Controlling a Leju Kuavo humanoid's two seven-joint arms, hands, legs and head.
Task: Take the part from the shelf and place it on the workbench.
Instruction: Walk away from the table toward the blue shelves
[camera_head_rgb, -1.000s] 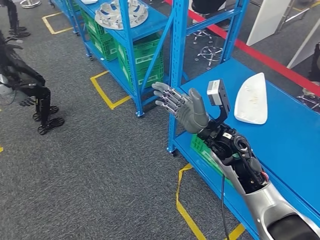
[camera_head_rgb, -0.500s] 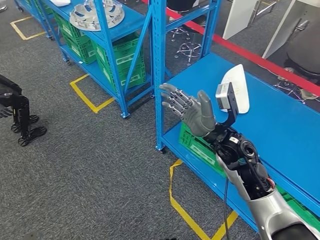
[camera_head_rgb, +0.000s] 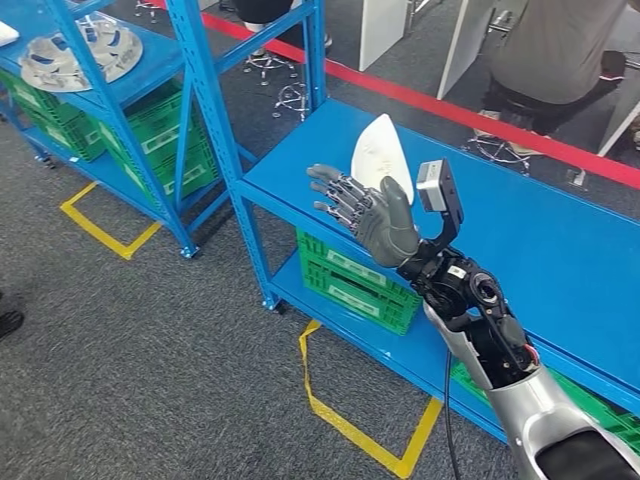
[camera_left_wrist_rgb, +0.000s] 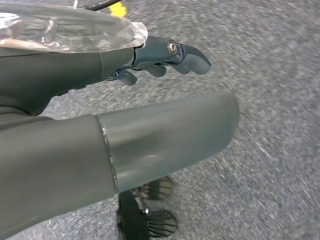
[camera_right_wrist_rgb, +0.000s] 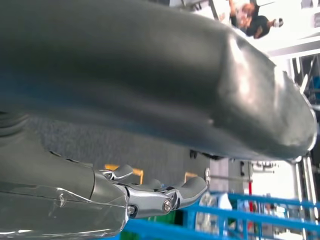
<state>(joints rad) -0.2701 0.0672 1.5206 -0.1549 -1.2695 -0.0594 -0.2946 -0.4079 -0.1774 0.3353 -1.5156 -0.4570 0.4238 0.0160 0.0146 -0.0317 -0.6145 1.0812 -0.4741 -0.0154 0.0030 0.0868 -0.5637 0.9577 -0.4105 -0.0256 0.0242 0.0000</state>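
We have our right hand (camera_head_rgb: 367, 213) raised at the front edge of the long blue metal workbench (camera_head_rgb: 528, 240), fingers stretched out and apart, thumb up, nothing in it. Just past those fingertips, on the workbench top, lies a flat white moulded part with rounded corners (camera_head_rgb: 377, 152), partly hidden by the hand.

On the blue steel shelf rack (camera_head_rgb: 113, 75), right beside the workbench, rests a round silvery-white openwork part (camera_head_rgb: 79, 52); whether that is the one we are after, we cannot tell.

The left hand (camera_left_wrist_rgb: 166, 55) hangs over grey carpet, its dark fingers lightly curled together around nothing.

The shelf part looks to us like a thin rigid shell: light, stiff, probably smooth and prone to slip. We judge the rim the sensible place, thumb above and fingers below, kept level. A green plastic crate (camera_head_rgb: 355, 280) sits under the workbench top.
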